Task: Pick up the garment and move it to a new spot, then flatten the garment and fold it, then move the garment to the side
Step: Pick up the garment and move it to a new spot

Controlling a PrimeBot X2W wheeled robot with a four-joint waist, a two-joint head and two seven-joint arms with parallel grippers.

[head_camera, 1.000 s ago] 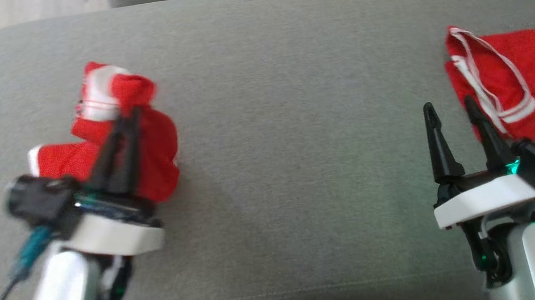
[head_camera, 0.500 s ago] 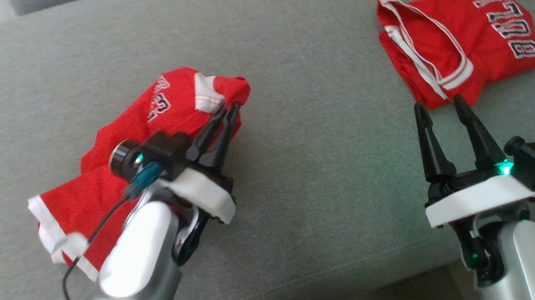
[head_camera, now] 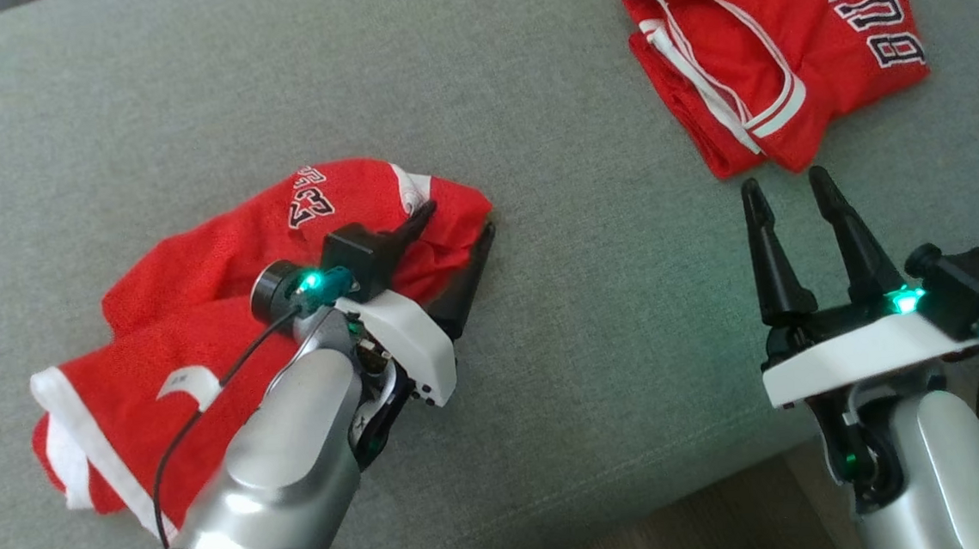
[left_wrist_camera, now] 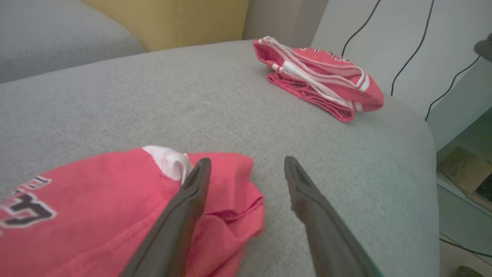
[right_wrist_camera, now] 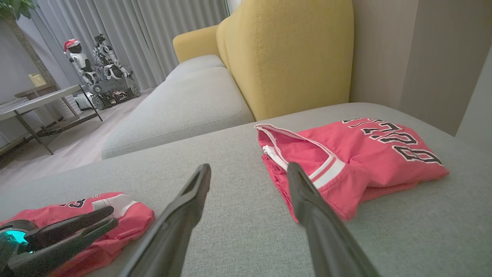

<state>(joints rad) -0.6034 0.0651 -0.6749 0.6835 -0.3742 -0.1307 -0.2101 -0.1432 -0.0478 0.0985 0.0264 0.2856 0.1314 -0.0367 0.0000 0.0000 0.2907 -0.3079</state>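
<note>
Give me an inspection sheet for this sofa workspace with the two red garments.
Surface: grey sofa cushion, no stains seen.
Job's things: crumpled red garment at left, not flattened; folded red jersey at far right.
Clutter: nothing seen.
Grippers: left gripper, jaws open at the crumpled garment's edge; right gripper, jaws open, short of the jersey.
Cables: black lead along the left arm; wall cables beyond the sofa.
Surroundings: yellow backrest; second robot by curtains.

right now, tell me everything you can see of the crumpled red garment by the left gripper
The red garment lies crumpled on the grey cushion, a sporty knit with white trim along its near edge and black-and-white lettering near the top. Nothing grips it: the open left gripper straddles its bunched right end, one finger over the fabric, the other beside it.
</note>
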